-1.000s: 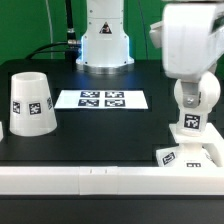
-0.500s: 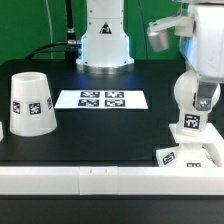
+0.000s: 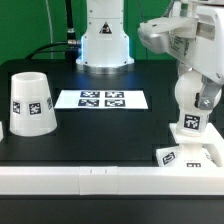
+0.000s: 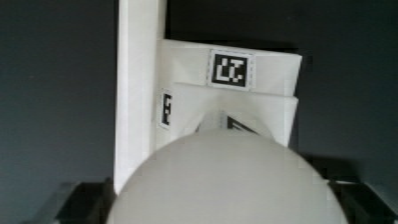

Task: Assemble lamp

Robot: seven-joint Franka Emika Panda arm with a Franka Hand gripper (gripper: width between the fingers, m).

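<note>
The white ball bulb (image 3: 190, 97) stands upright with its tagged neck (image 3: 190, 122) on the low square base (image 3: 188, 154) at the exterior view's right, near the front rail. My gripper (image 3: 201, 99) comes down from above and is part open around the bulb's ball. In the wrist view the bulb (image 4: 222, 180) fills the space between my two dark fingers (image 4: 80, 205), with the tagged base (image 4: 231, 105) beneath it. The tapered shade (image 3: 31, 102) stands alone, wide end down, at the exterior view's left.
The marker board (image 3: 101, 99) lies flat in the middle of the black table. A white rail (image 3: 90, 180) runs along the front edge, touching the base; it also shows in the wrist view (image 4: 139, 90). The robot's white pedestal (image 3: 104, 45) stands behind.
My wrist and hand have turned about the bulb, and the hand's white body has swung toward the exterior view's left. The bulb, base and shade stay where they were.
</note>
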